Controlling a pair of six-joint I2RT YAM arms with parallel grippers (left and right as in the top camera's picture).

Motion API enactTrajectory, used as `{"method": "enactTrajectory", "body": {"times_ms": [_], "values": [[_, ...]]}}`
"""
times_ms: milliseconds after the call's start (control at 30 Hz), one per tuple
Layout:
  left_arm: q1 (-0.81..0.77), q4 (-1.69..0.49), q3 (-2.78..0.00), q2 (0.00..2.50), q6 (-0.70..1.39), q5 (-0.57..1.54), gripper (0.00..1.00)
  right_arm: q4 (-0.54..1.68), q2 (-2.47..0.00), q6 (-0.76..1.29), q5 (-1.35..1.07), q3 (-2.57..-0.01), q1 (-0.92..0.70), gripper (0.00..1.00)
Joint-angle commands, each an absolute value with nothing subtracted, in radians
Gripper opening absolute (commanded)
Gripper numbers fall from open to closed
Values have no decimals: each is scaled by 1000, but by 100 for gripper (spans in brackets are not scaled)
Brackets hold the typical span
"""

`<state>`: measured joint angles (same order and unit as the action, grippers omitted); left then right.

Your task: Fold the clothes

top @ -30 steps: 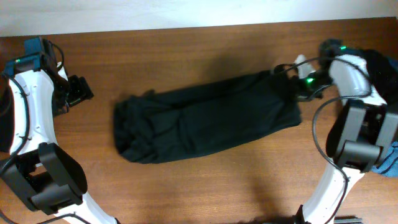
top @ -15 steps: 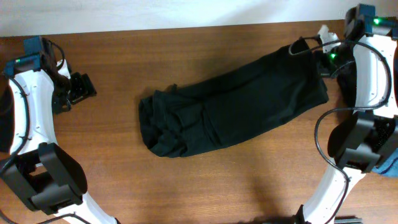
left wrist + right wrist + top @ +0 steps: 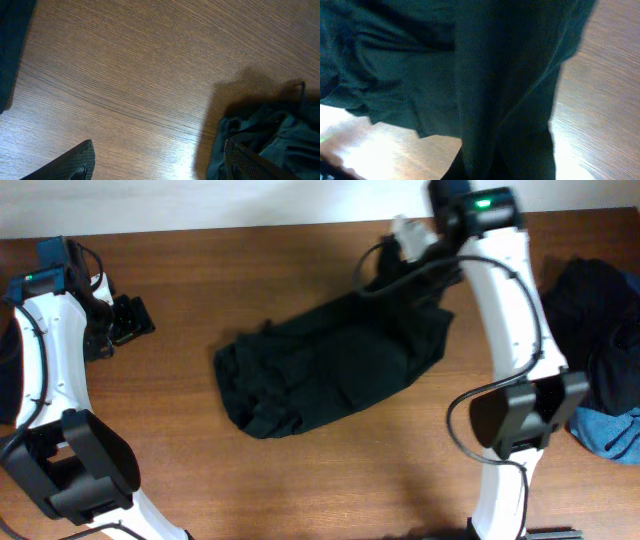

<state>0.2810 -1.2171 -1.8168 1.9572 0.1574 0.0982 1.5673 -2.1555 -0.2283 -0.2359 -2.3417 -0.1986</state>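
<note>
At 4 o'clock on the wooden table (image 3: 250, 270) a blue piece (image 3: 608, 432) is seen, with a heap of black clothes (image 3: 600, 310) just beyond it at 3 o'clock. The black trousers (image 3: 320, 375) are spread across the centre, bunched at their 8 o'clock end. At 9 o'clock the left gripper (image 3: 135, 325) is seen with its jaws wide and empty. At 1 o'clock the trousers' far corner is pinched in the closed right gripper (image 3: 403, 242).

Brown wood-grain table (image 3: 330, 480), pale wall (image 3: 200, 200) along its far edge, soft glare on wood
</note>
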Motion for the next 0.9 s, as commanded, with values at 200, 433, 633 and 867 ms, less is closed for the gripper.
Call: {"method": "enactTrajectory", "body": {"times_ms": [200,433,633,867], "values": [[284,-1212,-1815,1965,141,109,82,1588,-2137,-61,-262,-2419,-404,4],[281,-1237,-1815,1964,135,297,43,1633,-2127,-27,-215,-2613,-416,4],[184,-1312,-1815,1958,84,505,0,1643,-2131,-25,-205,-2635,-356,4],[-90,-1378,-1815,1958,74,505,1,1608,-2145,-25,-204,-2629,-352,4]]}}
